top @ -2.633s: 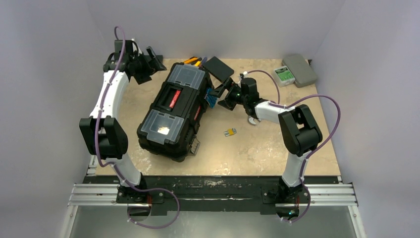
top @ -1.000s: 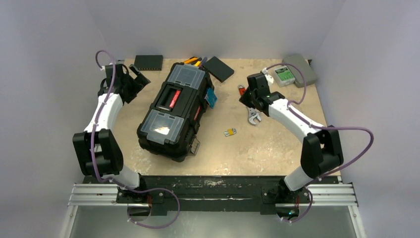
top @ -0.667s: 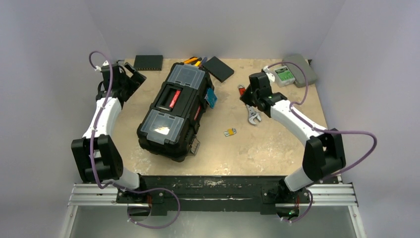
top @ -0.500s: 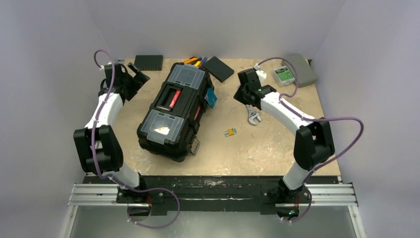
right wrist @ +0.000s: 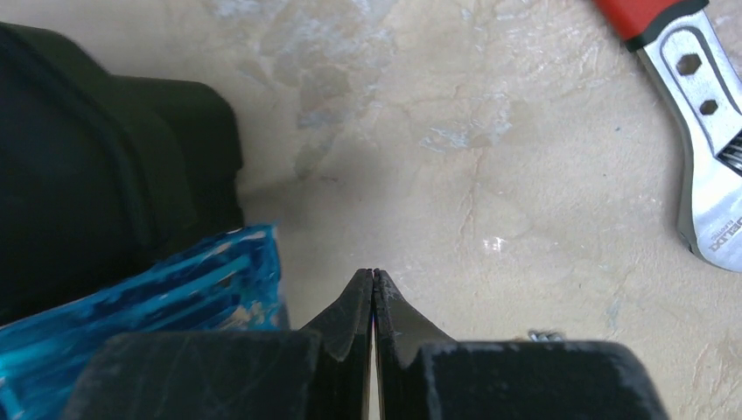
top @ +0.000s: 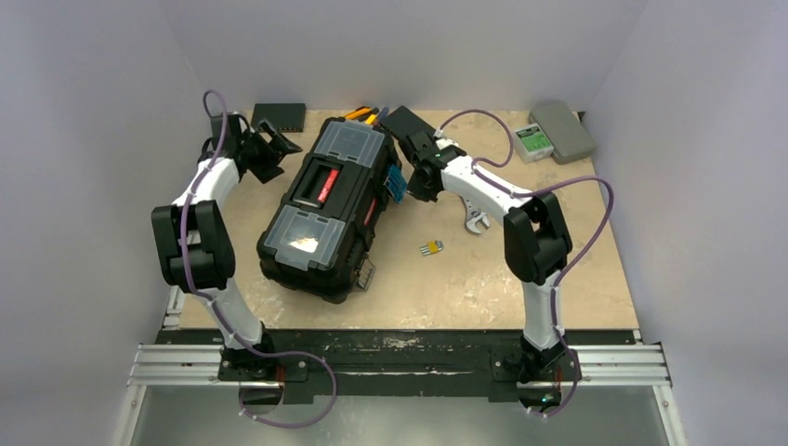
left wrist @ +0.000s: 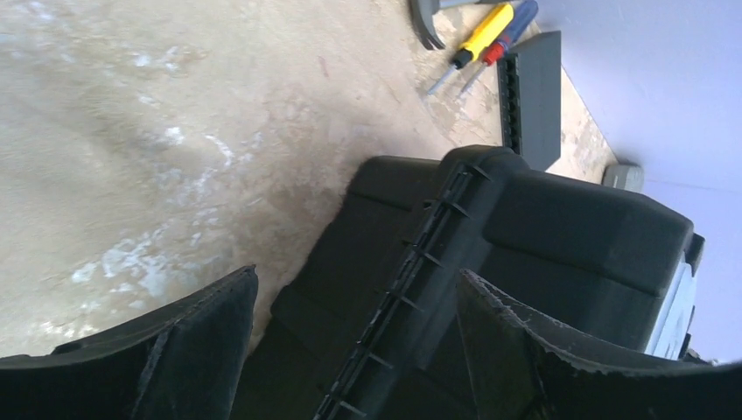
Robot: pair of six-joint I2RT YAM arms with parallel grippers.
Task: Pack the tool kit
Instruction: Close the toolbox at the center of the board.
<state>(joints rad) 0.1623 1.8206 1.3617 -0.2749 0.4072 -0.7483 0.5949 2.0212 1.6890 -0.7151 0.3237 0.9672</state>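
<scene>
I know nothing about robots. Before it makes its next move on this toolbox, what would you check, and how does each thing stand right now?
1. Left gripper open: ok, jaws wide, facing one end of the toolbox.
2. Contact between it and the toolbox: cannot tell.
3. Right gripper empty: ok, shut on nothing, over bare table beside the blue packet.
4. Toolbox open for packing: not ok, it looks closed.
5. Tools packed: not ok, the wrench and screwdrivers lie outside on the table.
</scene>
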